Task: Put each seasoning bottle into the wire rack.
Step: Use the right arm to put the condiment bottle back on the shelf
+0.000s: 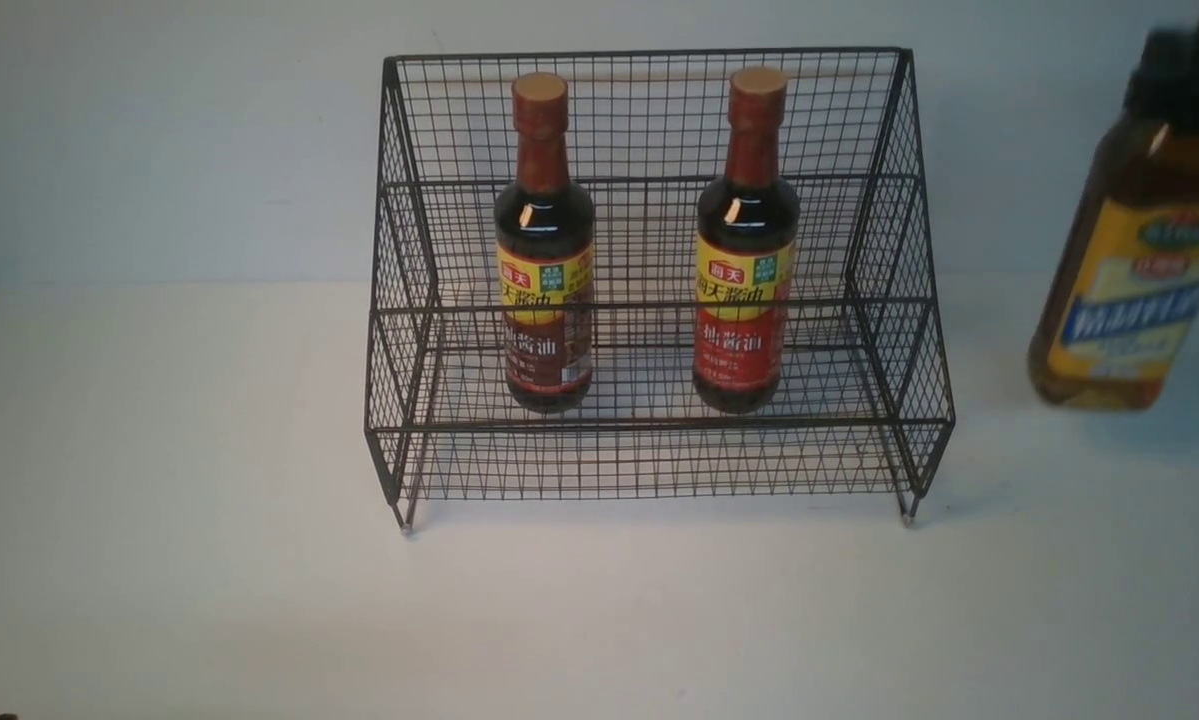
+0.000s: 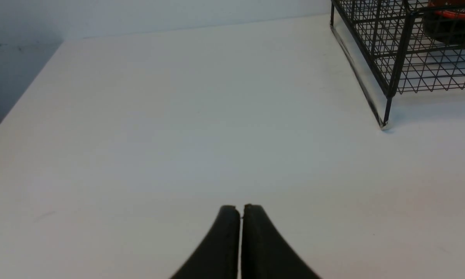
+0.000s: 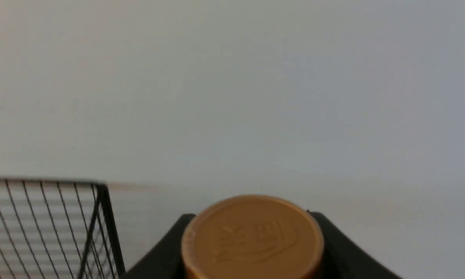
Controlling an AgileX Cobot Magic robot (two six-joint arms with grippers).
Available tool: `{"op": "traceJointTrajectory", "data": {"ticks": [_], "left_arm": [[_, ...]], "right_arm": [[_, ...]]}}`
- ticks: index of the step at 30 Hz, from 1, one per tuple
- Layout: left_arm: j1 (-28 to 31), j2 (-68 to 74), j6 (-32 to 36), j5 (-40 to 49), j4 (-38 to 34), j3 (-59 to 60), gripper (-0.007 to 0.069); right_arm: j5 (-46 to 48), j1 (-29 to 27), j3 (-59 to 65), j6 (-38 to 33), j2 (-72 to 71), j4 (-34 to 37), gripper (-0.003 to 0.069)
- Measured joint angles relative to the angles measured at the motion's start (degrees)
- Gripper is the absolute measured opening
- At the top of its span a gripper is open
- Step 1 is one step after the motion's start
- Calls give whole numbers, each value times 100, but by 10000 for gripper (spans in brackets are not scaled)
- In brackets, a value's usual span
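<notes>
Two slim soy-sauce seasoning bottles (image 1: 544, 250) (image 1: 746, 250) stand upright on the lower step of the black wire rack (image 1: 659, 460). The larger amber bottle (image 1: 1129, 270), with a yellow-blue label, is tilted and blurred to the right of the rack, outside it. My right gripper (image 3: 251, 217) is shut on its tan cap (image 3: 251, 240), with one black finger (image 3: 170, 240) on each side. It appears as a dark shape (image 1: 1184, 75) at the bottle's top. My left gripper (image 2: 240, 207) is shut and empty over bare table, to the left of the rack's corner (image 2: 391, 58).
The white table (image 1: 209, 500) ends at a pale wall behind the rack. Its left edge (image 2: 19, 100) drops off beside my left gripper. A top corner of the rack (image 3: 100, 186) lies close beside the held bottle's cap.
</notes>
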Motion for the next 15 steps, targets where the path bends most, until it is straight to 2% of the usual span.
{"op": "traceJointTrajectory", "data": {"ticks": [5, 15], "left_arm": [[0, 0, 0, 0, 0, 0, -5], [0, 0, 0, 0, 0, 2, -5]], "right_arm": [[730, 307, -1141, 19, 73, 6, 317], [921, 899, -2800, 201, 538, 121, 317]]}}
